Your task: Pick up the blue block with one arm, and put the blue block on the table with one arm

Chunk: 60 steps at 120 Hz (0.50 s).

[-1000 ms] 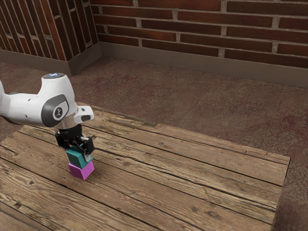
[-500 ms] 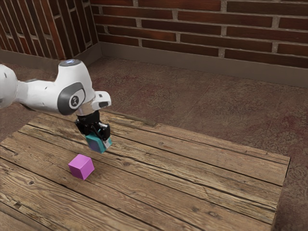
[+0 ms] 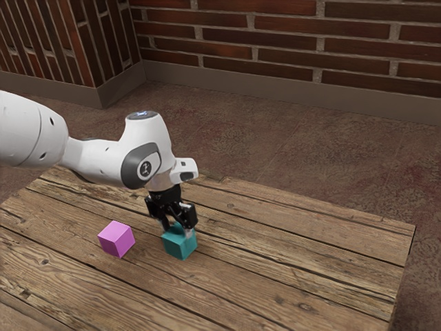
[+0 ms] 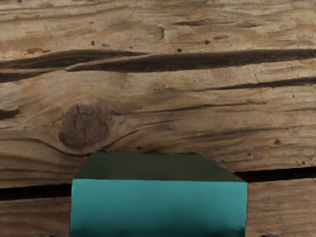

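Observation:
My gripper (image 3: 178,230) stands over the blue block (image 3: 180,246), which looks teal and sits upright on the wooden table (image 3: 296,255). The fingers are spread, one to each side near the block's top, and the gripper is open. Beneath the hand, the blue block (image 4: 159,207) shows its bright top face and a dark side in the wrist view.
A magenta block (image 3: 116,239) rests on the table toward the exterior view's left, separated from the blue one by a short gap. The table's far edge (image 3: 317,199) runs behind the arm, with bare planks toward the exterior view's right.
The blue block, at first atop the magenta one, was lifted off and carried toward the exterior view's right, then lowered to the table. My gripper moved with it and has opened. The magenta block stayed put.

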### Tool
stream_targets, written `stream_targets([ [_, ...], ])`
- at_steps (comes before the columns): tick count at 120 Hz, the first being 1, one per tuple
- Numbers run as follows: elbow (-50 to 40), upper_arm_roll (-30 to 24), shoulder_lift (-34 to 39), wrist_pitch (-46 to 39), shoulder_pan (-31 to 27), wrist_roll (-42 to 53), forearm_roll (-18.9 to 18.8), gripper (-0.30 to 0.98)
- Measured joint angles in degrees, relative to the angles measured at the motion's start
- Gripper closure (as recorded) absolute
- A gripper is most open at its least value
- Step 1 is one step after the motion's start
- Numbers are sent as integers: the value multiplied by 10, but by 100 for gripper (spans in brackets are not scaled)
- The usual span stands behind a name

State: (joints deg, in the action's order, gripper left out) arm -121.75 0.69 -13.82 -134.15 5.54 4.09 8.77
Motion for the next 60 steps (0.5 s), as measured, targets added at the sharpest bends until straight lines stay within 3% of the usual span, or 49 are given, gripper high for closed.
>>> stream_targets([
  [9, 0, 0, 26, 2, 4, 2, 0, 9],
  [16, 11, 0, 91, 20, 9, 4, -9, 7],
  [24, 113, 3, 137, 84, 14, 6, -41, 5],
  [35, 212, 21, 148, 178, 33, 10, -69, 3],
  [60, 245, 30, 153, 283, 30, 15, -89, 1],
])
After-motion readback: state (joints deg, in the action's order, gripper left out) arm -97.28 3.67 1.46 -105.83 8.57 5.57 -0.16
